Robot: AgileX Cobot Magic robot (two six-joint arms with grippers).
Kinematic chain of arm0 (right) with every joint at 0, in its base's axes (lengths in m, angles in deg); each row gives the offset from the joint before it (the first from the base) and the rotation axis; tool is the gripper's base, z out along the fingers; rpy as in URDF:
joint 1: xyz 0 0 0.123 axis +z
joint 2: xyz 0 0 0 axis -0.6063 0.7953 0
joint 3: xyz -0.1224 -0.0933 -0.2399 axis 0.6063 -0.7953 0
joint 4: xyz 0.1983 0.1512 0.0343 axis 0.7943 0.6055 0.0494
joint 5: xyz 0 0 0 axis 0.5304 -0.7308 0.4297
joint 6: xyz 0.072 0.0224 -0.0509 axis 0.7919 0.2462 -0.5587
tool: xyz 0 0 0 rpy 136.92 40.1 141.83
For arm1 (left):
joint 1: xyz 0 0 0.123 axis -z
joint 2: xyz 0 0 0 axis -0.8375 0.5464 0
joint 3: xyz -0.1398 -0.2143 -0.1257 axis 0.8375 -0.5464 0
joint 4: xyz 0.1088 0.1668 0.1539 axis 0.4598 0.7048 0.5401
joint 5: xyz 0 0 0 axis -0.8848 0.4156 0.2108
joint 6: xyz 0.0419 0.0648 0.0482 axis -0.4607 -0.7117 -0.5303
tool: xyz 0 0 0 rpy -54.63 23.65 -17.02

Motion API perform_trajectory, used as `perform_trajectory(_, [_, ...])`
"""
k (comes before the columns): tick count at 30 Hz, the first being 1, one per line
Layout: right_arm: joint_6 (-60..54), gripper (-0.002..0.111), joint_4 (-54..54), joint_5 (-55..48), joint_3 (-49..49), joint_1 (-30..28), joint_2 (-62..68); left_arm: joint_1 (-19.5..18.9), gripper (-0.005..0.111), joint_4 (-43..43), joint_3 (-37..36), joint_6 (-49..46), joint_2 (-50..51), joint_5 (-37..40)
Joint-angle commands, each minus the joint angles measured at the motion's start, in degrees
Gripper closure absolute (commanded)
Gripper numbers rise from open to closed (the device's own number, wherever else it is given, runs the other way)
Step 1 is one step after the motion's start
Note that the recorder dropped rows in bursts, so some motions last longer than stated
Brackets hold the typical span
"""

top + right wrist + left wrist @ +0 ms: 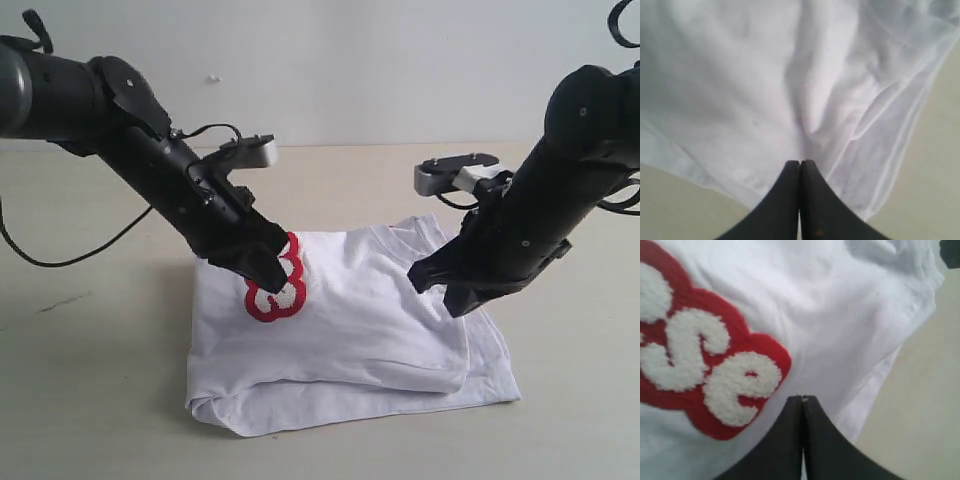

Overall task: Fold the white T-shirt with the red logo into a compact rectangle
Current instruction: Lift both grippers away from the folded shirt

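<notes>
A white T-shirt lies folded into a rough rectangle on a pale table. The left gripper has its jaws pressed together with nothing between them and points down at the shirt's top layer. The red logo, with fuzzy white letters, sits just beside its tips. The right gripper is also closed tight and empty, and points down at the shirt's other side, near the cloth's edge. A raised crease runs away from just ahead of its tips. Whether either tip touches the cloth cannot be told. The shirt's middle lies between the two grippers.
</notes>
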Motion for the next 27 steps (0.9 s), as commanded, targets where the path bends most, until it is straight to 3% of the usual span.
perform_trajectory(1, [6.30,0.108,-6.53,5.72,-3.29,0.05,-6.07,-1.33,0.107,0.52,-3.44,1.29,-5.05,-7.64])
perform_trajectory(9, [6.81,0.108,-7.25,8.18,-6.97,0.05,-10.84,-1.56,0.107,0.74,-14.02,1.29,-12.30,-22.76])
perform_trajectory(19, [3.93,0.108,1.66,6.10,-12.33,0.05,-10.90,-1.56,0.107,2.44,-25.06,0.28,-13.34,-26.19])
perform_trajectory(22, [0.59,0.102,5.49,6.23,-12.81,0.05,-10.90,-1.01,0.106,1.96,-25.86,-2.45,-13.34,-25.77])
perform_trajectory(27, [-0.46,0.086,6.72,5.73,-12.90,0.05,-10.90,1.50,0.086,-0.64,-25.88,-8.25,-13.34,-23.70])
